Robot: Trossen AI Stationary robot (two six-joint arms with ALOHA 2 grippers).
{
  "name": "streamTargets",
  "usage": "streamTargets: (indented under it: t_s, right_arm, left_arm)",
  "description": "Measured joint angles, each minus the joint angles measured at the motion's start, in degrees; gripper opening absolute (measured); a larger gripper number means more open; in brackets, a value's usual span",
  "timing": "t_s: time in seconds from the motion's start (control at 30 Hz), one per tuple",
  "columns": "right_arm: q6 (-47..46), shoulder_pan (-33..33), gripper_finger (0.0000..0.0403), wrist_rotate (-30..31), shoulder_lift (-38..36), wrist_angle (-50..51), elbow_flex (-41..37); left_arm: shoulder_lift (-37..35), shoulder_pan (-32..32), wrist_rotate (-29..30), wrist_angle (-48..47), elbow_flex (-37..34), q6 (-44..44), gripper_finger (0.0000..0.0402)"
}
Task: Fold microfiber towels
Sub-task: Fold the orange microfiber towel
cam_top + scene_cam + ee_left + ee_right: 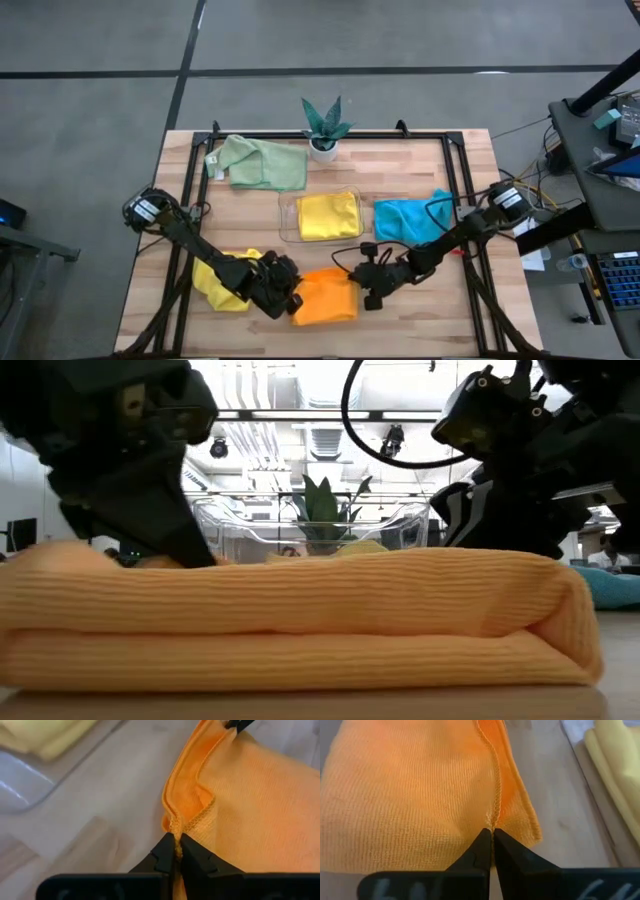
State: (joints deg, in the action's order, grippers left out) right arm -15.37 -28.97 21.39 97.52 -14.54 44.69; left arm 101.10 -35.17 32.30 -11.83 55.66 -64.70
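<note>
While the wooden table (400,170) fills the frame's centre, we see the folded orange towel (325,297) at lower centre; the left gripper (291,297) pinches its left edge; the right gripper (364,296) pinches its right edge.

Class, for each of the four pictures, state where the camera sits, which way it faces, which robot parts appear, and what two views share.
High view: above the table, facing down at a slant; both arms show, around the orange towel.
Low view: at tabletop height, facing level across; dark arm parts hang above the folded towel.
Left wrist view: on the left arm; the left end effector is shut on the towel's edge.
Right wrist view: on the right arm; the right end effector is shut on its edge.
Shared: both wrist views show the orange towel.
</note>
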Motion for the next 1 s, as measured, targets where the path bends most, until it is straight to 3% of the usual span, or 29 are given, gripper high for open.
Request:
streamTargets:
  t_s: [0.33,0.8,1.0]
  right_arm:
    - [-0.59,-3.38,0.0009,7.12,-3.26,6.87,0.00]
    - [-3.42,-3.68,0.0009,7.38,-4.07,13.68,0.00]
    - [-3.76,-3.68,0.0037,7.36,-4.09,14.06,0.00]
  left_arm:
    - [0.00,0.35,2.66,0.39,-0.49,0.55,0.0038]
    - [0.00,2.57,6.07,3.63,-0.63,1.11,0.0045]
    - [0.00,2.59,6.06,4.04,-0.52,2.13,0.0087]
